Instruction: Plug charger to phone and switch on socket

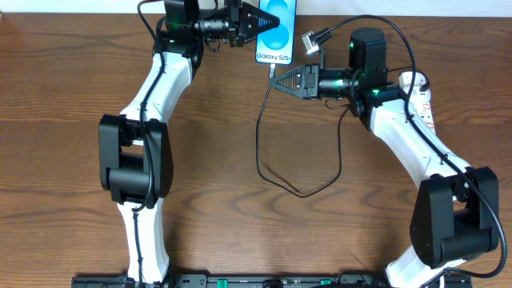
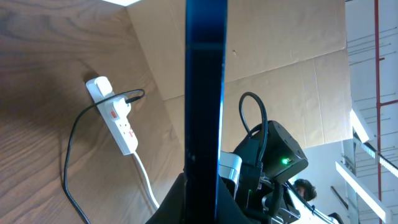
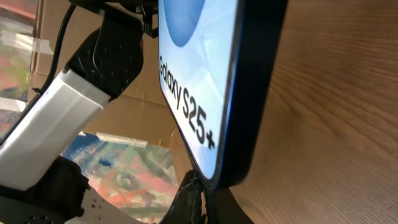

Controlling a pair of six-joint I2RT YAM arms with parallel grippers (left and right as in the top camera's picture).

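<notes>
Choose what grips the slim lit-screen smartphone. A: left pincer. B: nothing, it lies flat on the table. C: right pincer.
A: the left pincer is shut on the slim blue-screened smartphone, seen edge-on between its fingers; the right pincer holds the thin black charger cable.

Wooden table (image 1: 64, 72) with socket (image 2: 118, 124), charger (image 1: 258, 144)

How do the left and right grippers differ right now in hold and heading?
The left gripper is clamped on the phone; the right gripper pinches the charger near its plug tip. The left gripper points toward the robot's right, across the phone's far half; the right gripper points left, just off the phone's near edge. Both have their jaws shut on something.
</notes>
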